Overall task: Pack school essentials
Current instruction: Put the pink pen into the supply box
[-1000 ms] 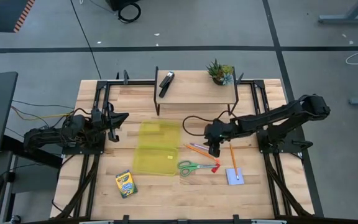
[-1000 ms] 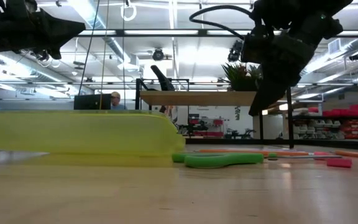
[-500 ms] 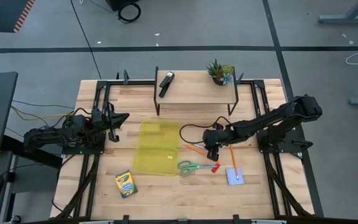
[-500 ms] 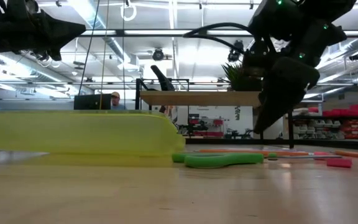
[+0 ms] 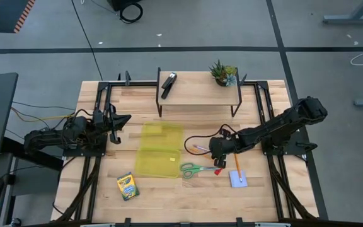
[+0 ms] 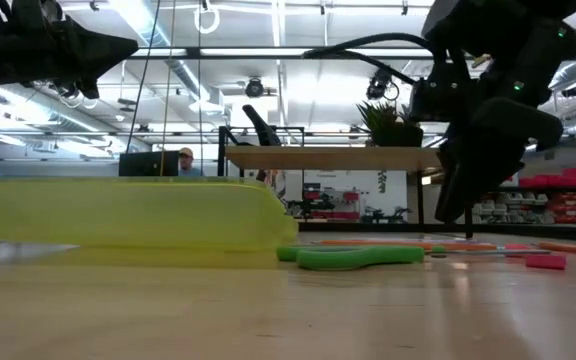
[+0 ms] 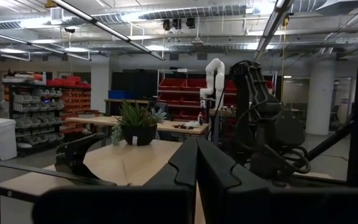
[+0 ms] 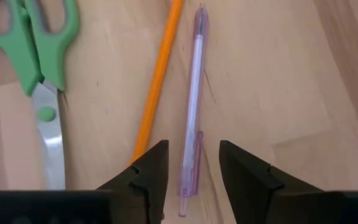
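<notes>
My right gripper (image 8: 191, 177) is open, pointing down over the two pens to the right of the yellow-green case (image 5: 159, 150). Its fingers stand on either side of a clear purple pen (image 8: 192, 106) at one end, without touching it. An orange pen (image 8: 159, 81) lies beside it, and green-handled scissors (image 5: 197, 169) lie toward the near edge. The small red piece (image 5: 218, 170), the yellow pencil (image 5: 236, 161) across the pale blue notepad (image 5: 236, 179), and the crayon box (image 5: 128, 186) lie flat on the table. My left gripper (image 5: 123, 118) waits shut at the table's left.
A raised wooden shelf (image 5: 197, 94) at the far side carries a black stapler (image 5: 169, 84) and a small potted plant (image 5: 222, 72). Black frame rails (image 5: 99, 107) run along both sides of the table. In the low view the case (image 6: 118, 215) stands left of the scissors (image 6: 358, 258).
My right gripper has moved toward the table's near edge and down, closing on the purple pen beside the case. The left arm and all the objects have stayed where they were.
</notes>
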